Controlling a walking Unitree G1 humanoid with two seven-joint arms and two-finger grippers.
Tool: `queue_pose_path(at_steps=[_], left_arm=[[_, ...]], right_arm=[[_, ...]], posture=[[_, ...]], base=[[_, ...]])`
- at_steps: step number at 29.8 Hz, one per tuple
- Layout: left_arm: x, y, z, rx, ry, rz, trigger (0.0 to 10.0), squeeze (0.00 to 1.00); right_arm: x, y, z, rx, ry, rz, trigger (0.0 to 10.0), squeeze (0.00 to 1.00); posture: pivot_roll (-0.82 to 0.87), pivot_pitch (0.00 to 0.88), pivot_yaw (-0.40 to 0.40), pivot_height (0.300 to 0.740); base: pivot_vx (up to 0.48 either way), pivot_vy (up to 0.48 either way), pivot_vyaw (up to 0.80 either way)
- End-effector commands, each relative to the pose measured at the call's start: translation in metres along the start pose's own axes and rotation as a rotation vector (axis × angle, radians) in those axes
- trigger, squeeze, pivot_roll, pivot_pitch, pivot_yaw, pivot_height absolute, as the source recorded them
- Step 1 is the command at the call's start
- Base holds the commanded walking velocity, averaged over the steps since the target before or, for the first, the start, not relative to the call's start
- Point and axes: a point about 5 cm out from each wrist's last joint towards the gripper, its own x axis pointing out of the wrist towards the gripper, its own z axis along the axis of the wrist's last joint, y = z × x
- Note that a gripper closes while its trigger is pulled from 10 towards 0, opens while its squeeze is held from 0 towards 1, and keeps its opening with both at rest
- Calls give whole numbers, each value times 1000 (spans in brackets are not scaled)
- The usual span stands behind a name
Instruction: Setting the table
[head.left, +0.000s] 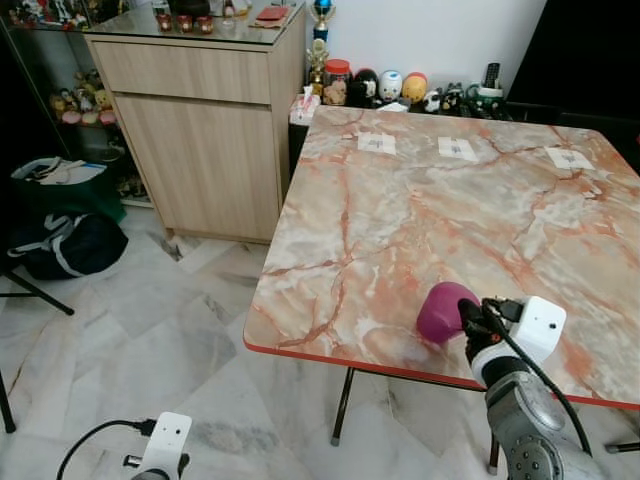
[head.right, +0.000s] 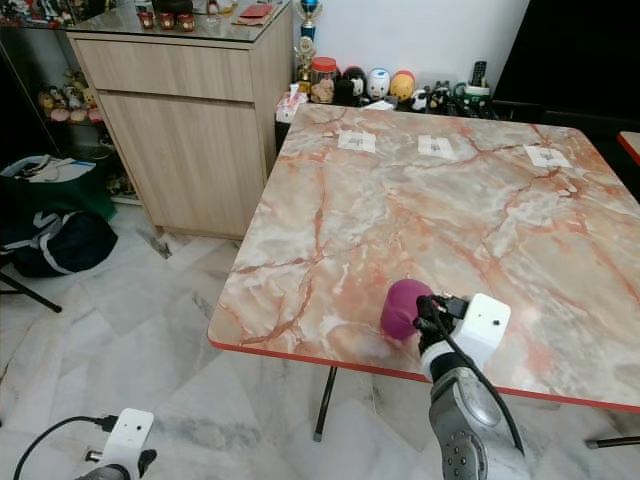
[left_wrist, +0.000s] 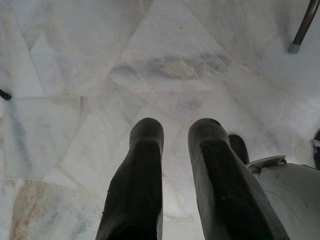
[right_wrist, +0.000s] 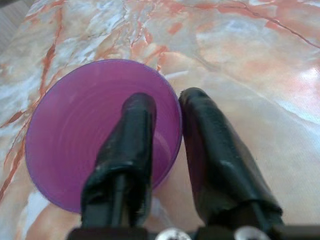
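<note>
- A purple plastic cup (right_wrist: 75, 135) is sitting near the front edge of the marble table (head.left: 450, 210), toward its left front corner; it is translucent, with faint rings showing inside, and nothing is lying in it.
- The right gripper (right_wrist: 167, 145) is pinching the cup's rim, 1 black finger reaching inside the cup and the other pressing on the outside wall.
- The cup is leaning on its side, its mouth facing the gripper.
- The left gripper (left_wrist: 175, 145) is hanging low over the pale marble floor (left_wrist: 75, 65), its 2 fingers standing slightly apart and holding nothing.
- 3 white paper squares (head.left: 457, 149) are lying in a row along the table's far edge.
- A wooden cabinet (head.left: 200, 140) is standing just beyond the table's far left corner.
</note>
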Motion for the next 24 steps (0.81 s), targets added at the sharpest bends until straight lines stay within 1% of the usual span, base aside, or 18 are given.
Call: queue_pose_path(at_steps=[1,6,12,16,17,18,19,20,21,22,23,24], left_arm=[[-1,0,-3,-11,9,-2,10000,0],[-1,0,-3,-12,8,-1,10000,0],[-1,0,-3,-12,6,1,10000,0],[-1,0,-3,-11,6,1,10000,0],[-1,0,-3,-11,6,1,10000,0],[-1,0,-3,-11,6,2,10000,0],[-1,0,-3,-11,6,2,10000,0],[-1,0,-3,-11,6,3,10000,0],[-1,0,-3,-11,6,3,10000,0],[-1,-1,-3,-11,5,3,10000,0],[-1,-1,-3,-10,6,3,10000,0],[-1,-1,-3,-10,6,3,10000,0]], right_arm=[[1,0,0,-6,6,-5,0,0],[1,1,0,-6,6,-6,0,0],[2,1,4,2,-25,-12,0,0],[2,4,5,3,-39,-8,0,0],[2,5,6,-2,-50,-8,0,0],[2,8,9,-8,-90,-9,0,0],[2,8,9,-8,-90,-9,0,0],[2,10,14,-21,-140,-9,0,0],[2,10,14,-21,-140,-9,0,0],[1,19,24,-108,-224,23,0,0],[-1,30,31,-155,-298,67,7882,0],[-2,38,36,-173,-344,97,10000,0]], posture=[[152,9,-68,740],[152,9,-68,740],[151,9,-70,740],[152,8,-71,740],[152,8,-71,740],[152,8,-71,740],[152,8,-71,740],[152,8,-71,740],[152,8,-71,740],[149,7,-70,740],[149,7,-70,740],[149,7,-72,740]], base=[[0,0,0],[0,0,0],[0,0,0],[0,0,0],[0,0,0],[0,0,0],[0,0,0],[0,0,0],[0,0,0],[0,0,0],[0,0,0],[0,0,0]])
